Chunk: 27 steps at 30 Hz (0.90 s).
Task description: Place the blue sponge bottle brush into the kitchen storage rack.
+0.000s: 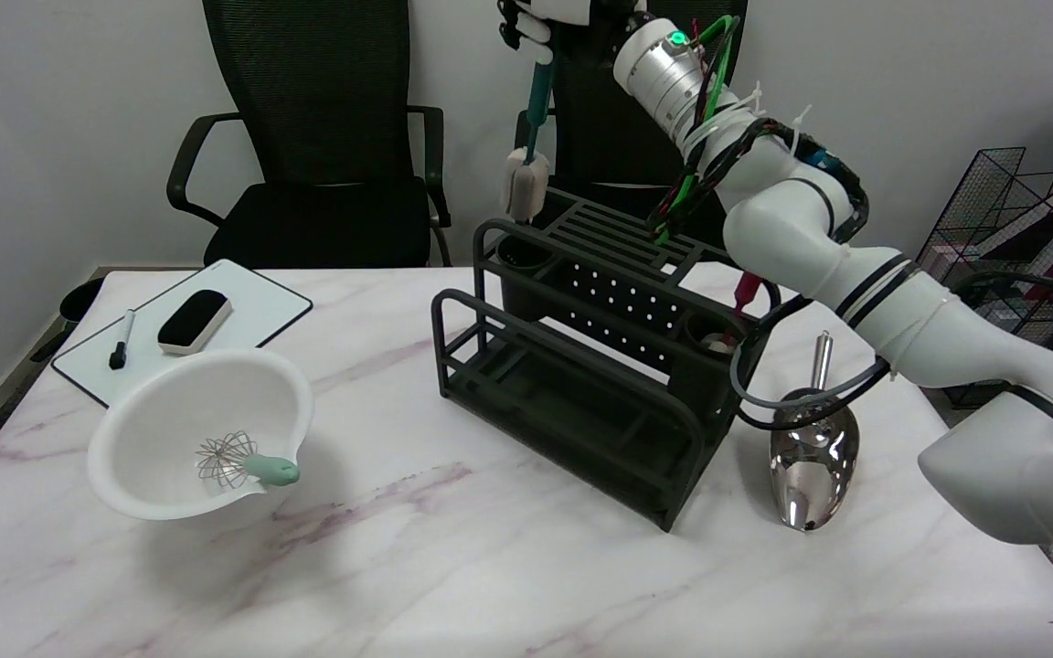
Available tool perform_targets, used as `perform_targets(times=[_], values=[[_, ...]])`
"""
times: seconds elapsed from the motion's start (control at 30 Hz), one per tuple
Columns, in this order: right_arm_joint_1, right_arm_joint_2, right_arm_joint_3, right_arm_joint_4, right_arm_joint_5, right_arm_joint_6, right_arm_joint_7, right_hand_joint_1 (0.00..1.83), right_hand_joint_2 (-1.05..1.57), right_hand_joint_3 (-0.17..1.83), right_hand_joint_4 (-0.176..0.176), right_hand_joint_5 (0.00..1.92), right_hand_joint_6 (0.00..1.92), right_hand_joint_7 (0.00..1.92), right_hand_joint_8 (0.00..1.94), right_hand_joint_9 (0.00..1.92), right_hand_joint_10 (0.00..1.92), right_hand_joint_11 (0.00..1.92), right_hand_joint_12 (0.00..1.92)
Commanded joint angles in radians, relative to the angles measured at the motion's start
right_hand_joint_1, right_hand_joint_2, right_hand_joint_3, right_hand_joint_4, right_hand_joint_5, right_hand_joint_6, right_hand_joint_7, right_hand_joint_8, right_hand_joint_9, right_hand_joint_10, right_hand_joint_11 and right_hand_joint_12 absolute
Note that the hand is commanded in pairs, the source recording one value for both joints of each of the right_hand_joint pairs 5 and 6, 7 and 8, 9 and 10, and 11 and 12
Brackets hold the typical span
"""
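One thing matters most at this stage — getting the sponge end lined up over the right opening before I lower. My right hand [549,18] sits at the top centre of the frame, partly cut off by the edge, with its fingers clenched around the upper handle of the blue sponge bottle brush [531,137]. The brush hangs nearly upright, teal handle above, pale sponge head below, and that head hovers just above the back left corner of the kitchen storage rack [581,366], close to the round cup holder [524,253] in the centre of the frame. I cannot tell from this angle whether the sponge is truly over the cup or slightly behind it.

To do this well, I judge I should bring the brush a little toward the lower part of the frame until the sponge is centred on the cup's mouth, keep the handle vertical, then descend slowly — the soft head could catch on the rim and bend. I would let go only once the sponge has sunk inside and the handle leans on the rack.
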<state>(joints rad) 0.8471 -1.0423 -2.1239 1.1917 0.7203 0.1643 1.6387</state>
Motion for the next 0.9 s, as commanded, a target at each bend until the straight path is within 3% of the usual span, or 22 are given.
perform_targets(times=[0.03, 0.9], values=[[-0.045, 0.033, -0.039, 0.026, -0.016, -0.021, 0.003, 1.24, 1.50, 0.53, 0.000, 1.92, 1.92, 1.92, 1.92, 1.92, 1.92, 1.92, 1.92], [-0.046, -0.002, -0.083, -0.039, -0.016, -0.028, 0.003, 1.23, 1.51, 0.54, 0.000, 1.92, 1.92, 1.92, 1.92, 1.92, 1.92, 1.92, 1.92]])
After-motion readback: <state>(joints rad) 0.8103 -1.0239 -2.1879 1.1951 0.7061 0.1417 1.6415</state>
